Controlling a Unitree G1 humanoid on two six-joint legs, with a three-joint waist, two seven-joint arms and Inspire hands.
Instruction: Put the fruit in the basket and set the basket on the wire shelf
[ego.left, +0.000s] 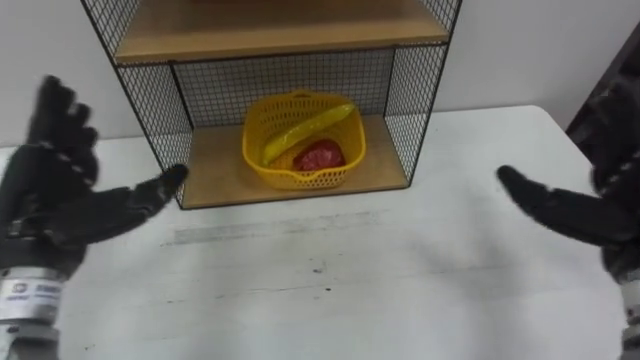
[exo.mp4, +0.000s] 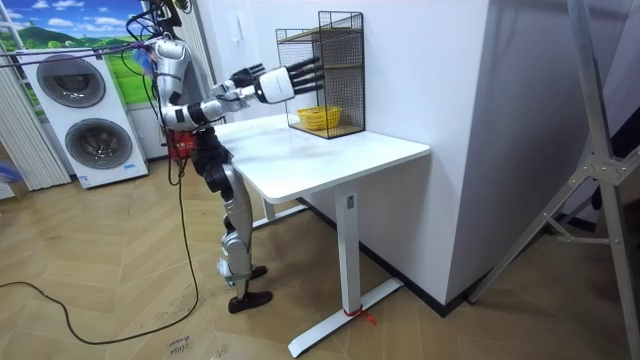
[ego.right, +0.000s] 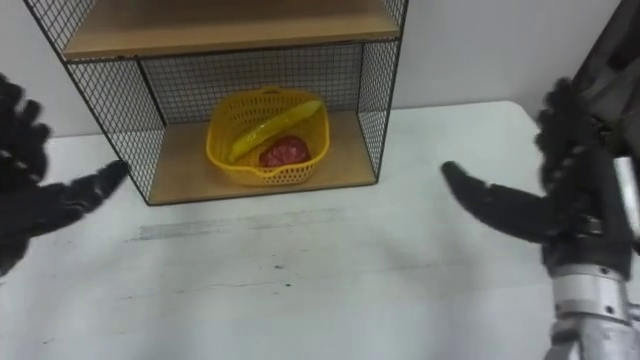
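Basket loaded and on the wire shelf (ego.left: 270, 35), both my hands empty in front of it

I see the yellow basket (ego.left: 303, 140) on the shelf's lower board, holding a long yellow fruit (ego.left: 305, 130) lying diagonally and a red fruit (ego.left: 320, 157). It lies ahead, between my left hand (ego.left: 50, 190) and right hand (ego.left: 580, 215). Both hover spread open over the white surface (ego.left: 330, 280), the left slightly nearer

A yellow plastic basket (ego.left: 303, 140), holding a yellow banana (ego.left: 308, 131) laid slantwise above a red fruit (ego.left: 320, 157), stands upright on the wire shelf's (ego.left: 280, 60) lower wooden board.
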